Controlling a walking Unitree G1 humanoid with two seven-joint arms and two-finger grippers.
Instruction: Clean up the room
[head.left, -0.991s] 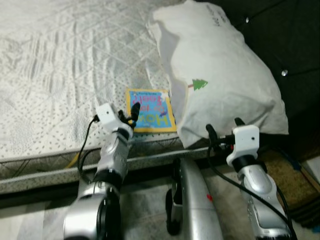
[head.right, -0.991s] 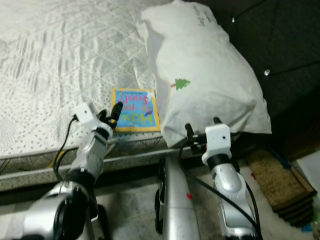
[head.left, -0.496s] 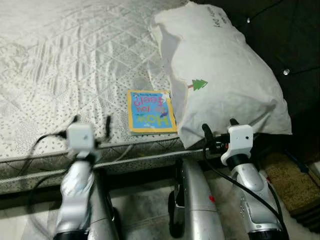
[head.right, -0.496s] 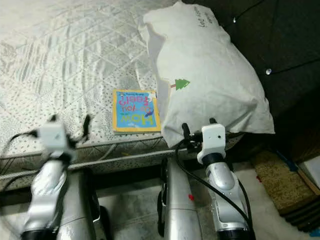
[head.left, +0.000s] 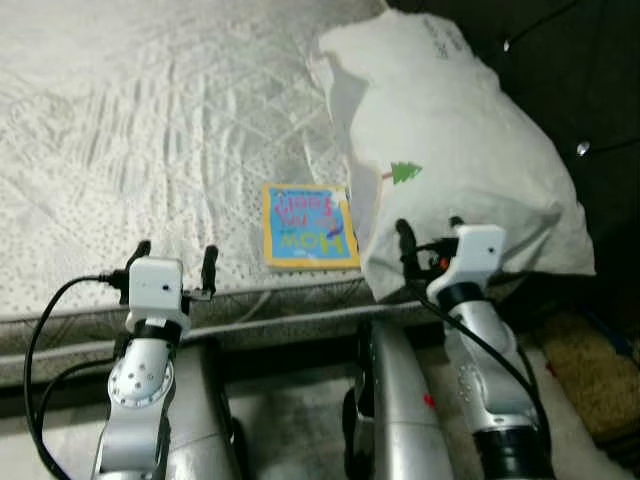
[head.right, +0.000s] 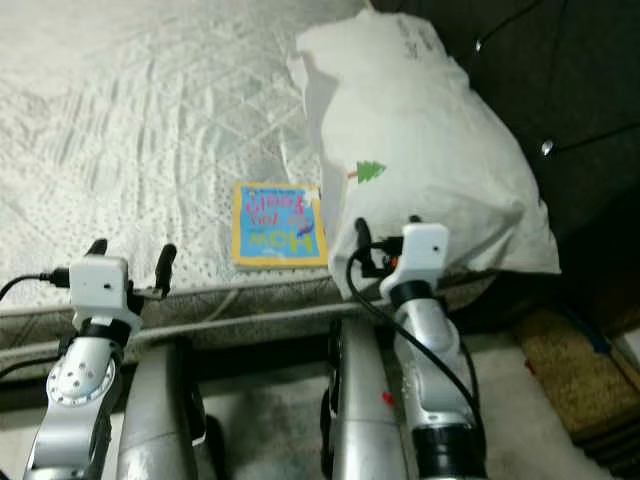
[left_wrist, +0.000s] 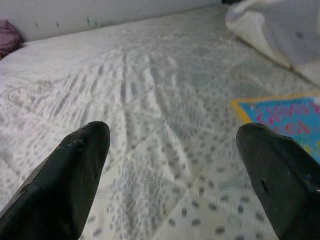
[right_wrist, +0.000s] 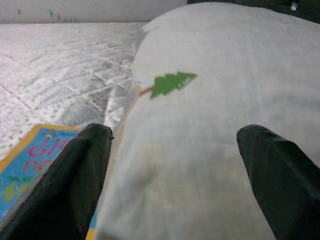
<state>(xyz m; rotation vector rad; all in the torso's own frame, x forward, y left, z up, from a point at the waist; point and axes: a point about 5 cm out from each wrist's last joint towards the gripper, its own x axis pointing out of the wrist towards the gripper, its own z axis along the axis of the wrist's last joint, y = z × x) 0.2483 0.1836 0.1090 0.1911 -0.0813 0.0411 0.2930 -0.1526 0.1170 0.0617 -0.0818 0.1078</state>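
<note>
The scene is lit evenly and fairly brightly across the quilted mattress, whose pale cover is nearly washed out toward its far edge. The white pillow is rendered bright, while the dark headboard beside it is lost in shadow (small glints are caught on its studs). Slight softness is seen throughout the head views. In the wrist views the black fingers are fairly sharp, and the mattress far off is shown out of focus.

Wide bed with a pale quilted, dotted mattress cover (creased in long folds), dark buttoned headboard at the right, pale wall beyond the far edge, brown mat on the light floor.
</note>
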